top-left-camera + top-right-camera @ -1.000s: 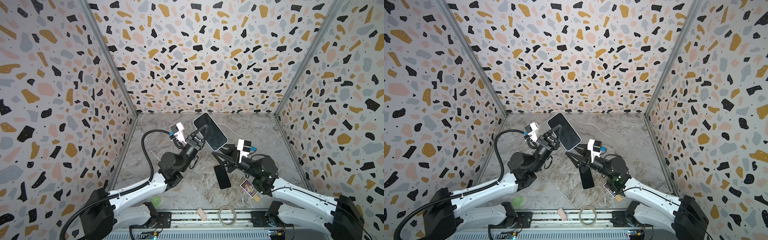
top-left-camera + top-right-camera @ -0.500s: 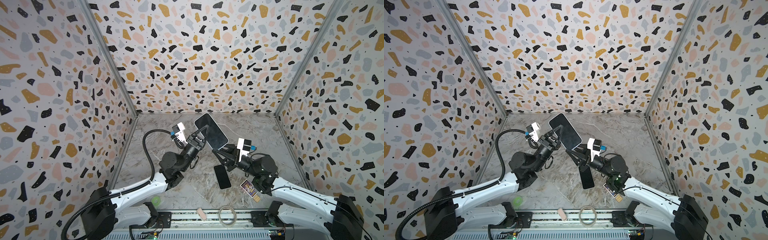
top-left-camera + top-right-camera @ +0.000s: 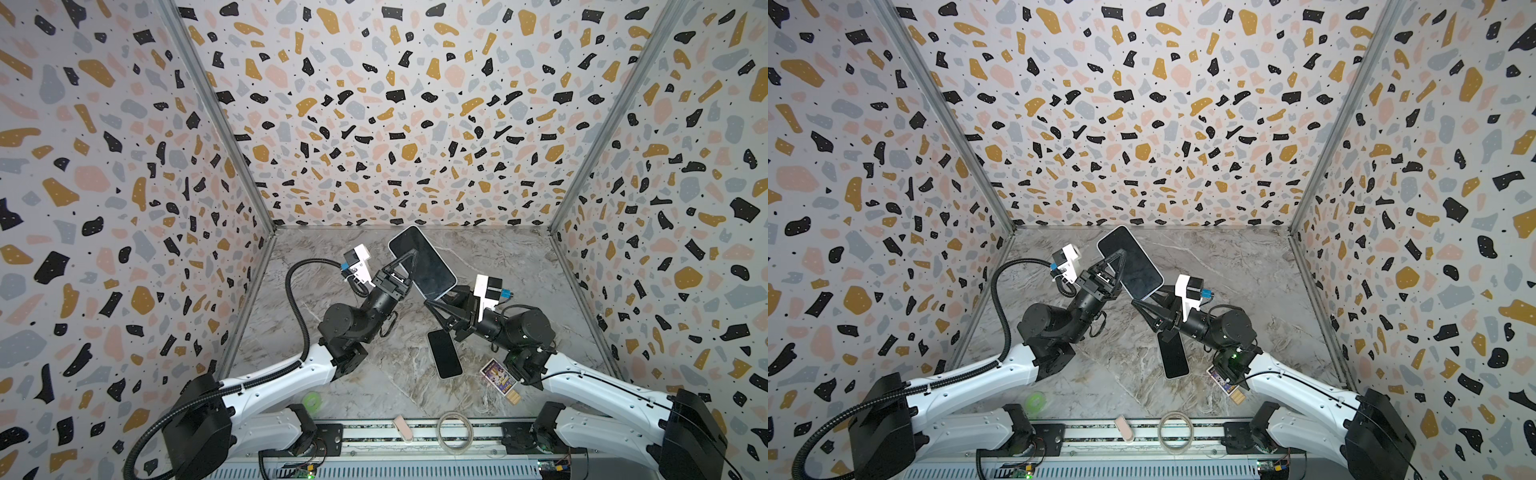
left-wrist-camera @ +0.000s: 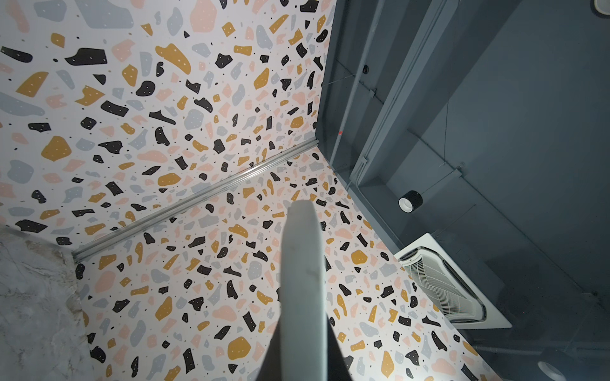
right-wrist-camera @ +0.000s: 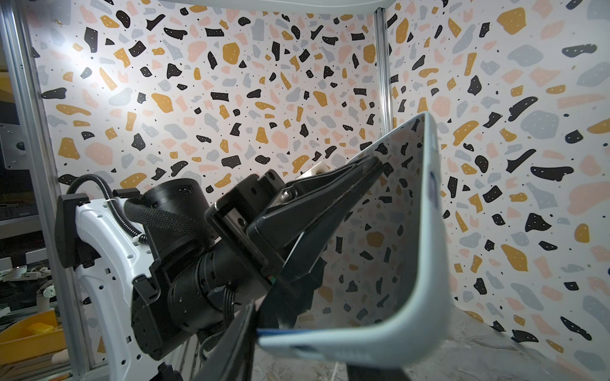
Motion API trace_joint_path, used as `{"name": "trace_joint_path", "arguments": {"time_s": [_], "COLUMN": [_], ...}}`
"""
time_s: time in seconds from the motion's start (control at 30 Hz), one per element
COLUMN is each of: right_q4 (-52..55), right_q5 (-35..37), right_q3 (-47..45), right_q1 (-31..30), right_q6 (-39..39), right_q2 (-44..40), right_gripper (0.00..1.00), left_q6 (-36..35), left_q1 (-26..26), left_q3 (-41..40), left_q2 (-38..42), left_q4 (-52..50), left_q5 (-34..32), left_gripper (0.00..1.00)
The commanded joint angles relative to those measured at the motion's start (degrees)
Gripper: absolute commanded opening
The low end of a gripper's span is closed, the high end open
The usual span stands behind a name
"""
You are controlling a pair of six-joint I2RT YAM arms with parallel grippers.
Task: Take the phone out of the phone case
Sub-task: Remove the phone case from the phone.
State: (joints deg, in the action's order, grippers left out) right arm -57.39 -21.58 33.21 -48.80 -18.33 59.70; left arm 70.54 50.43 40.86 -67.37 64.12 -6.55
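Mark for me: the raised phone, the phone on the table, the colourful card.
raised phone [image 3: 432, 268], in a top view, on its dark screen.
phone on the table [image 3: 444, 354], in a top view, screen centre.
colourful card [image 3: 497, 375], in a top view, printed face.

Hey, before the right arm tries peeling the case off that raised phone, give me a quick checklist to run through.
1. Left gripper shut on the cased phone: ok.
2. Cased phone held clear above the table: ok.
3. Right gripper at its lower corner, jaws apart around it: ok.
4. Right gripper actually catching the case lip: cannot tell.
5. Table near the right gripper free: not ok, a second phone lies there.
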Motion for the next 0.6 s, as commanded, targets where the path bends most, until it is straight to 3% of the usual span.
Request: {"name": "trace_joint_path", "arguments": {"time_s": [0.0,0.23,0.57], "right_q4": [-1.4,-1.9,-1.9], "right_q5": [-1.2,-1.3,-0.2], "right_q3": [1.0,0.6,1.3], "right_q1": [0.2,0.2,0.2], "right_q6": [0.1,-0.1,-0.4], "right_q2": [0.0,0.5,0.2], "right_gripper": [0.45,0.42,0.23], "left_q6": [-0.2,-0.1,-0.1], "left_q1": [-0.1,-0.1,-0.1], "left_q3": [0.4,0.4,0.1], "left_q2": [0.9,0.9,0.8], "left_q4": [5.7,5.8,5.9], "left_q5": [-0.1,-0.1,0.6], "left_gripper": [0.00,0.00,0.00]}}
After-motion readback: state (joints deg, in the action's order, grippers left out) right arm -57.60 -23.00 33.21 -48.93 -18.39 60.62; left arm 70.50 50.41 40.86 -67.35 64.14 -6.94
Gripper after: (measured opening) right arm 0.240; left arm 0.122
